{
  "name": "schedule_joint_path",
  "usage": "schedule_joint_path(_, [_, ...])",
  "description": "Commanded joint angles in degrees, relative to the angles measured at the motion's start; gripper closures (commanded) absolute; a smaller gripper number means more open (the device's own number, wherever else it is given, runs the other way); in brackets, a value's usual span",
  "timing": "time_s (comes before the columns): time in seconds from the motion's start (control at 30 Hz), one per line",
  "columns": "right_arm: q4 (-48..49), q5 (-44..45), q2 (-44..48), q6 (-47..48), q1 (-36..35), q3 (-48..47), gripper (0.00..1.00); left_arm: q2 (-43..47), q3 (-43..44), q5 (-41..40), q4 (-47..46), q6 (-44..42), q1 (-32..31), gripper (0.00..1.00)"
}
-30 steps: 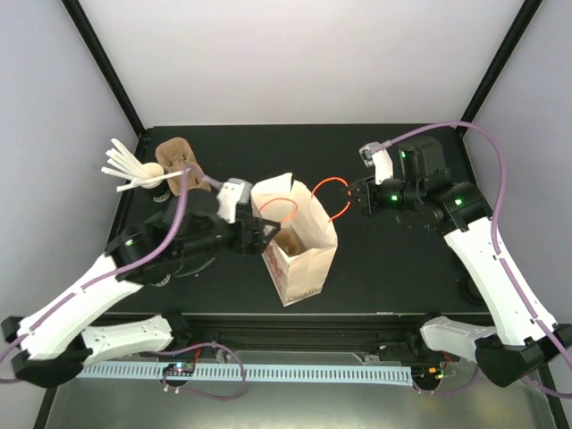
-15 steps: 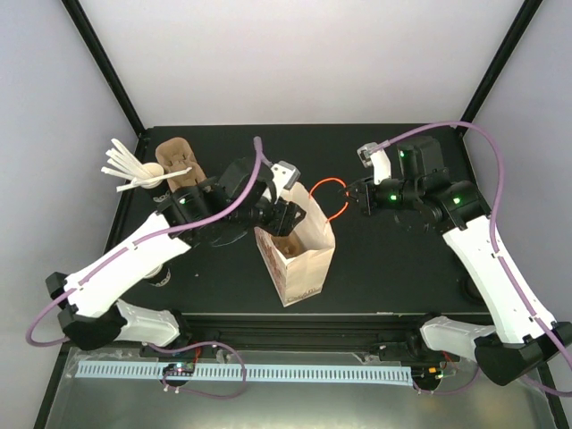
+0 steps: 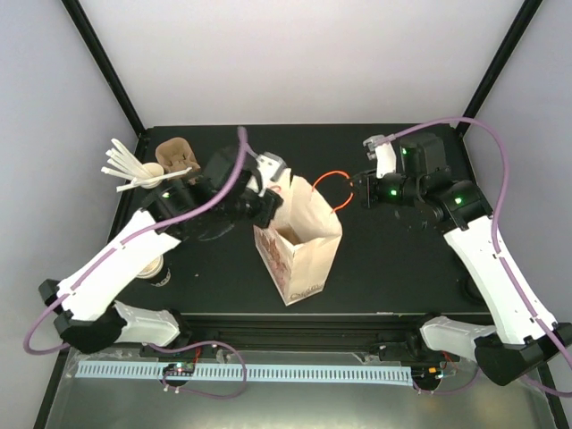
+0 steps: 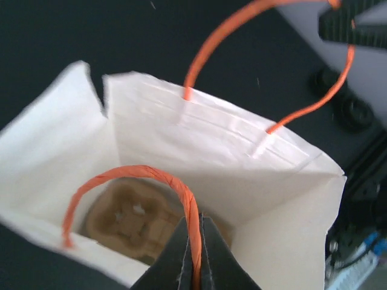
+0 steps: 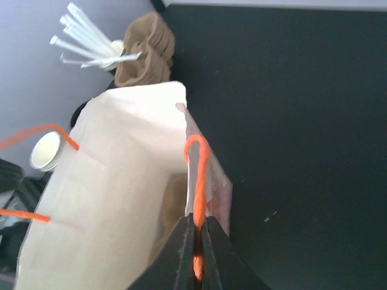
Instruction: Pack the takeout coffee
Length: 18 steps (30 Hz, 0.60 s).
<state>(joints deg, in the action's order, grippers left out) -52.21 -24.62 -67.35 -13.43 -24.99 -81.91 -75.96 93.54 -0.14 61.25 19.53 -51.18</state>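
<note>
The left tool is clamped tight on the near orange handle of the paper bag, w/ the cord pinched btwn its jaws. The right tool is closed the same way on the other orange handle, at the bag's opposite side. The bag stands upright on the black surface btwn the two tools, mouth open. At its bottom lies a brown pulp carrier.

The takeout coffee seen is one black cup, outside the bag. It sits on the surface left of the left tool and nearer the arm bases, partly under the left arm in the top view. Its top looks closed, w/ a white lid on it, though it shows small. It is apart from the left tool and well apart from the right tool, w/ the bag btwn.

Further out, at the far-left corner, the stirrer cup stands just beside a stack of carriers.
</note>
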Motion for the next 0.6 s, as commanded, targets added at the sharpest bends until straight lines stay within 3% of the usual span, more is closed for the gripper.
schedule_joint_path(0.0, [7.2, 10.1, -0.3, -4.2, 0.1, -5.4, 0.97, 6.3, 1.0, 2.3, -10.5, 3.3, 7.8, 0.99])
schedule_joint_path(0.23, [17.4, 8.9, -4.5, -7.7, 0.1, -8.4, 0.99, 8.6, -4.7, 14.1, -28.1, 7.0, 21.3, 0.98])
schedule_joint_path(0.4, [28.9, 7.5, -2.7, -4.1, 0.1, 2.8, 0.99, 8.7, -12.3, 17.6, -39.8, 4.5, 24.9, 0.99])
schedule_joint_path(0.57, [38.6, 2.9, 1.0, -6.6, 0.0, 17.1, 0.99, 9.3, -23.7, 28.1, -53.9, 3.7, 25.5, 0.99])
